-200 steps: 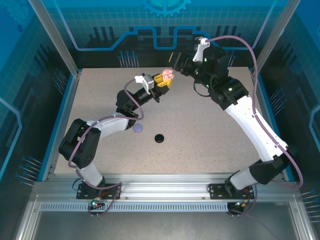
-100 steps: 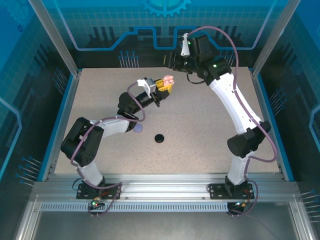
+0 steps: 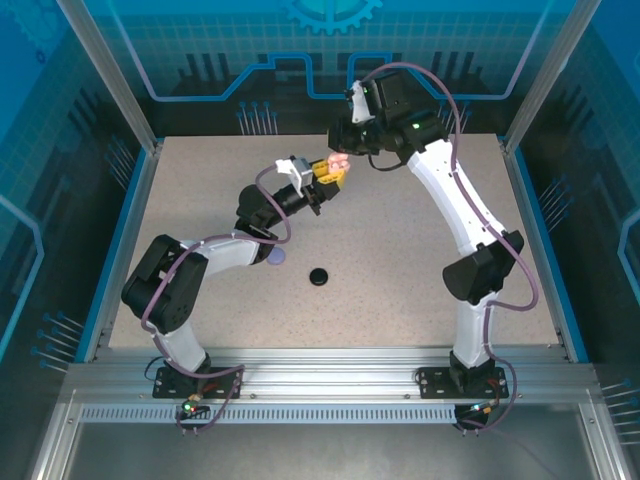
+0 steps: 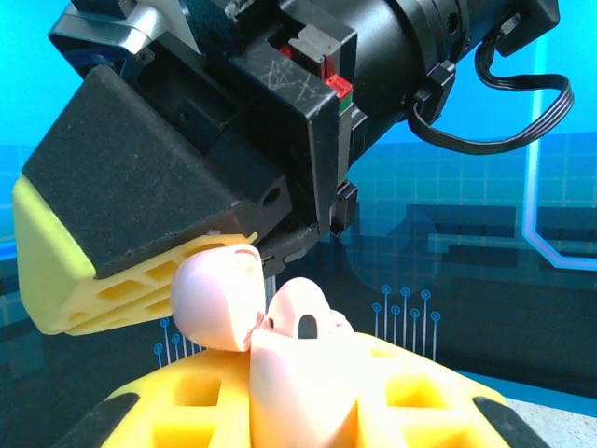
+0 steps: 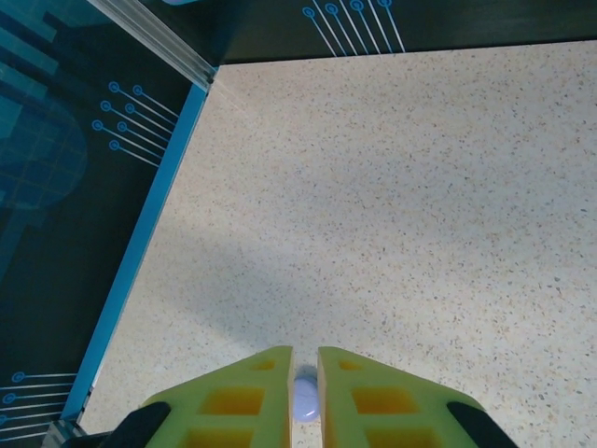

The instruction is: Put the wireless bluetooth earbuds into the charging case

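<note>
My left gripper (image 3: 328, 172) is shut on an open pale pink charging case (image 3: 336, 160), held up above the back of the table. In the left wrist view the case (image 4: 298, 383) sits between the yellow fingers (image 4: 168, 401), its lid (image 4: 216, 297) tipped left and a pink earbud (image 4: 300, 315) seated in it. My right gripper (image 3: 342, 140) hovers just above and left of the case, one yellow finger (image 4: 56, 271) close to the lid. Its fingers are almost together (image 5: 305, 359). A lavender blob (image 5: 306, 403) shows in the slit; I cannot tell whether it is pinched or lies on the table.
A round lavender case (image 3: 275, 257) and a round black case (image 3: 318, 276) lie on the speckled table (image 3: 430, 250) in front of the left forearm. Blue-trimmed walls (image 5: 140, 243) and a corner post bound the table at the back left.
The right arm came down and slightly left beside the pink case, and its fingers closed from wide apart to a slit. The left arm sank slightly.
</note>
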Tool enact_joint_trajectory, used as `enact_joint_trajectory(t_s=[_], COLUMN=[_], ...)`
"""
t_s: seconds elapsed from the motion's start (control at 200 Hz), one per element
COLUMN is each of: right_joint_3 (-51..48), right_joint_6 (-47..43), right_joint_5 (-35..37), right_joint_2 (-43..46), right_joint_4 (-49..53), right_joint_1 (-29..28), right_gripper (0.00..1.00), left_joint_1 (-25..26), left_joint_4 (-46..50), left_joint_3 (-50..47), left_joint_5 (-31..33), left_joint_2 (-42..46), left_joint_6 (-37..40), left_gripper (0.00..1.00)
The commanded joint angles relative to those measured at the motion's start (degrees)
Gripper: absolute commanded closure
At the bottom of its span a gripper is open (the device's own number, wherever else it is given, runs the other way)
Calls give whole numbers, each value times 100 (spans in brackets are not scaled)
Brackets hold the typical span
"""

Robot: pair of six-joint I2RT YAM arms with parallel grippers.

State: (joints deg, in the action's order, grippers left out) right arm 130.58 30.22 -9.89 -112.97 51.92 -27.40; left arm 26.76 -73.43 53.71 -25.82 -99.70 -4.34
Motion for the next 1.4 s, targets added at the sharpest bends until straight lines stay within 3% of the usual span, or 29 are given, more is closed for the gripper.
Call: enact_joint_trajectory(t_s=[0.0, 0.275, 0.54, 0.82, 1.02, 1.196, 1.396], right_joint_3=[-505, -1971, -2954, -4514, -5569, -5962, -6214], right_joint_6=[-114, 160, 776, 880, 986, 981, 944], right_joint_5=[-157, 121, 1043, 1450, 1708, 1829, 1843], right_joint_2=[523, 1689, 2584, 3196, 3563, 3760, 3852], right_joint_4=[98, -502, -1288, -1711, -2034, -2047, -2076], right_joint_1=[-120, -200, 241, 429, 444, 443, 446], right_gripper=[86, 87, 61, 56, 54, 52, 51], left_joint_1=[32, 30, 31, 43, 60, 126, 153], left_joint_4=[-144, -198, -221, 204, 2080, 3827, 4902], left_joint_3=[5, 122, -207, -803, -661, -268, 181], left_joint_5=[15, 96, 284, 552, 562, 610, 587], left_joint_2=[-54, -193, -206, -255, -230, -277, -551], left_joint_6=[64, -74, -529, -2135, -3111, -3339, -3568], left_gripper=[100, 100, 100, 100, 100, 100, 100])
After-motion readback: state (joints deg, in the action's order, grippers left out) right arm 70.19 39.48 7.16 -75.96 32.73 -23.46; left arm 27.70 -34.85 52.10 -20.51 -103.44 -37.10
